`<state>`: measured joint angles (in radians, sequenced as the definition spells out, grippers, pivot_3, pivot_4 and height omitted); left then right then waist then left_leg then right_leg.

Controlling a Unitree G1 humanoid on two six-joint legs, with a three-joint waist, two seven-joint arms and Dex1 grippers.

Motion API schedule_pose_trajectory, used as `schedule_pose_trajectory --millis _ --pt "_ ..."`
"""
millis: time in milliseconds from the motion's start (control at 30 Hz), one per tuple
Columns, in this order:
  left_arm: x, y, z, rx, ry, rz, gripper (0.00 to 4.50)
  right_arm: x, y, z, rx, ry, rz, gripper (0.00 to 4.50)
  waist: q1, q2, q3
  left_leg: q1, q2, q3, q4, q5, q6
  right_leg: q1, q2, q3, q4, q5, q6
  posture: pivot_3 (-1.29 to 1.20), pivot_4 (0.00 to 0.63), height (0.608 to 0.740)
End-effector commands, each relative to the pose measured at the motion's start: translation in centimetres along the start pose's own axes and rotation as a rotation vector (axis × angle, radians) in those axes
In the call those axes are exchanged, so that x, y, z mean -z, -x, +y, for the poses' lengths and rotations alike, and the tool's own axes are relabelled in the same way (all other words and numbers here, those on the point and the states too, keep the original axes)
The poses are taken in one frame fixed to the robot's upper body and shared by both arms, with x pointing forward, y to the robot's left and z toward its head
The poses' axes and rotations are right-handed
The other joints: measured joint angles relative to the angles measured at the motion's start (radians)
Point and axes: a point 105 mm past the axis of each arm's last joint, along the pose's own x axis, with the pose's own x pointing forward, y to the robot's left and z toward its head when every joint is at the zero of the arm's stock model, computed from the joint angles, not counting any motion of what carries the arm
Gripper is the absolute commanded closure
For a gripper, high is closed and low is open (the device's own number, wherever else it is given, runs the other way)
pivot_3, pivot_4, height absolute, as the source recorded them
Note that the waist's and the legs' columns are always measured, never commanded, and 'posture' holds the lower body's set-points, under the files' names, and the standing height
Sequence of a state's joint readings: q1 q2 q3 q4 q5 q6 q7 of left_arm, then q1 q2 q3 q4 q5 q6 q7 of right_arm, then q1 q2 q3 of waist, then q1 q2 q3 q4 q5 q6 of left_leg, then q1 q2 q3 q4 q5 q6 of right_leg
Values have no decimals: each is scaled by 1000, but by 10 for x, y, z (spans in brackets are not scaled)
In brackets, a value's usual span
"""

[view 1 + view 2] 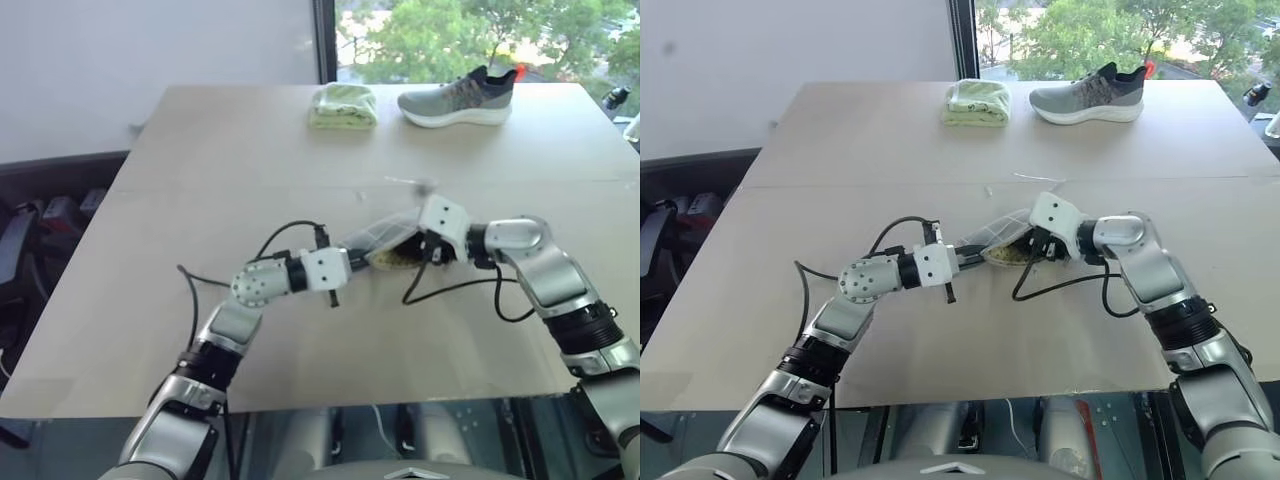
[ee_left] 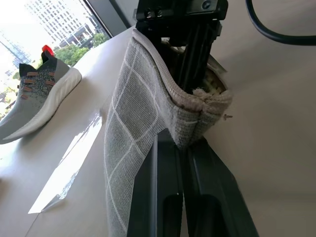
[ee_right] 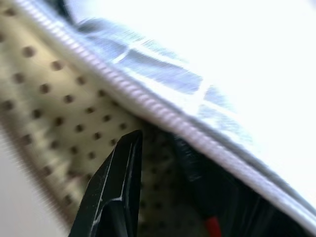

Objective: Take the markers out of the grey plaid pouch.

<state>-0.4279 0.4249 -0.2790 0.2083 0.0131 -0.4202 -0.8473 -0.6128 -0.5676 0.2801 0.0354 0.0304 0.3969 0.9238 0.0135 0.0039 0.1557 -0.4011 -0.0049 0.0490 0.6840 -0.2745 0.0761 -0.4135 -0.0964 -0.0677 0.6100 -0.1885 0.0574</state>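
My left gripper pinches limp pouch rim; right gripper parted inside mouth — slim, stiff marker there, take mid-body.

Your four cameras: two on the head, one on each wrist.

From the head you look forward and down over the table; both eyes share the arms, the pouch and the far shoe. Your left wrist camera looks along its fingers, close on the pouch, shoe beyond. Your right wrist camera sits right at the pouch's dotted lining.
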Motion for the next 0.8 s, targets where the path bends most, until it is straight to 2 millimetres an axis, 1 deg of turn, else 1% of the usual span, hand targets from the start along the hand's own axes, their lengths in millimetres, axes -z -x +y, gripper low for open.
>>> schedule_pose_trajectory --millis 33,100,133,233,300,333,400,467,533,567,633,667,800 --pt "-12 -3 4 -12 -19 -45 4500 -8 6 -20 100 25 -29 2496 0 0 0 0 0 0 0 0 0 0 0 0 0 0 0 0 150 740" --pt "-12 -4 5 -14 -17 -49 4500 4 4 -21 100 17 18 2496 0 0 0 0 0 0 0 0 0 0 0 0 0 0 0 0 150 740" --pt "-13 -4 5 -15 -16 -51 4500 14 3 -21 87 22 59 2496 0 0 0 0 0 0 0 0 0 0 0 0 0 0 0 0 150 740" --pt "-13 -5 6 -16 -19 -53 4500 51 3 -17 38 39 226 2496 -2 0 0 0 0 0 0 0 0 0 0 0 0 0 0 0 150 740" --pt "-13 -5 7 -19 -22 -51 4500 66 2 -13 -1 30 293 2496 -3 0 0 0 0 0 0 0 0 0 0 0 0 0 0 0 150 740" --pt "-13 -5 8 -20 -24 -50 4500 69 2 -11 -22 16 308 2496 -2 0 0 1 0 0 0 0 0 0 1 0 0 0 0 0 150 740" --pt "-13 -5 8 -24 -26 -48 4500 69 1 -6 -54 -28 308 2496 -1 0 0 1 0 0 0 0 0 1 1 0 0 0 0 0 150 740" --pt "-12 -4 8 -29 -26 -45 4500 63 -2 -3 -65 -73 275 2496 -1 -1 -1 1 0 0 0 0 0 1 1 0 0 0 0 0 150 740" --pt "-12 -4 8 -33 -25 -42 4500 58 -4 -2 -77 -106 249 3230 0 -1 -1 1 0 0 0 0 0 1 1 0 0 0 0 0 150 740" --pt "-11 -4 8 -35 -25 -41 4500 57 -4 -1 -84 -114 246 3679 -1 -1 -1 1 0 0 0 0 0 1 1 0 0 0 0 0 150 740" --pt "-11 -4 8 -38 -24 -39 4500 55 -3 0 -87 -134 237 4287 -2 -2 -2 2 1 0 0 0 0 1 1 0 0 0 0 0 150 740" --pt "-11 -4 8 -39 -24 -39 4500 54 -3 1 -91 -142 232 4491 -2 -2 -2 2 1 0 0 0 0 2 1 0 0 0 0 0 150 740" --pt "-10 -5 7 -40 -27 -35 4500 46 -1 3 -99 -180 206 4491 -2 -2 -2 2 1 0 0 0 0 2 1 0 1 0 0 0 150 740"
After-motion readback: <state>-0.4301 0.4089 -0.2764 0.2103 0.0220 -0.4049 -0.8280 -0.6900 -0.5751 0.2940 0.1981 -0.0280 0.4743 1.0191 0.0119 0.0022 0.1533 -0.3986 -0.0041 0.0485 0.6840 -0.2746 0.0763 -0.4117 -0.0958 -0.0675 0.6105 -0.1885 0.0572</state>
